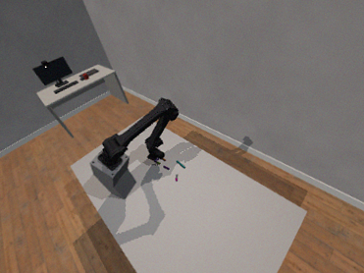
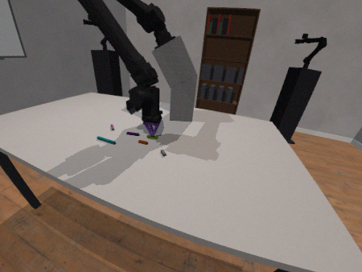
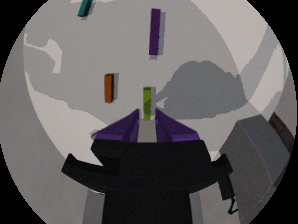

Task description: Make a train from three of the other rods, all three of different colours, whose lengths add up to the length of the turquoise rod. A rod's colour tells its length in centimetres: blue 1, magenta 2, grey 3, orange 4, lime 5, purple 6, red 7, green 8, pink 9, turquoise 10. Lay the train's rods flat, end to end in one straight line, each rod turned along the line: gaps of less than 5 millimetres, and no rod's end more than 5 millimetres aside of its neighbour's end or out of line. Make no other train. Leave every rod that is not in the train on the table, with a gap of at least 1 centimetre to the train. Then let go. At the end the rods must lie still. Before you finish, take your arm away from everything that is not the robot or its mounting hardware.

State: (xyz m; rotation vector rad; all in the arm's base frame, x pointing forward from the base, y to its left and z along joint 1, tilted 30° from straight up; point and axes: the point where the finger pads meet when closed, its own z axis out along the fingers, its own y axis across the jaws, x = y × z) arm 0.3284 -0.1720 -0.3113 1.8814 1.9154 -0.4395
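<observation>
- Standing partly apart, the two purple fingers of our gripper (image 1: 156,160) (image 2: 152,134) (image 3: 147,111) pointed down at the table (image 1: 209,208) (image 2: 241,173) (image 3: 65,95), and we had nothing pinched between them.
- We had the lime rod (image 1: 156,164) (image 2: 152,137) (image 3: 147,102) right at the fingertips, its near end between them in the wrist view, with a sliver of space on either side. It lay on the table.
- Near it, to the left in our wrist view, we saw the orange rod (image 1: 164,159) (image 2: 143,142) (image 3: 109,88) lying roughly parallel to the lime one and apart from it.
- Farther out we had the purple rod (image 1: 166,167) (image 2: 133,133) (image 3: 154,32), beyond the lime rod's far end, pointing nearly the same way, with a clear gap between the two.
- In the exterior view we found a grey rod (image 2: 162,153) alone, on the orange rod's other side from the purple.
- Well out from our fingers lay the turquoise rod (image 1: 181,164) (image 2: 106,140) (image 3: 85,7), the longest, apart from the others.
- Off beyond the purple rod we spotted a small magenta piece (image 1: 176,179) (image 2: 112,125) with something grey at its end; whether they touched, we could not tell.
</observation>
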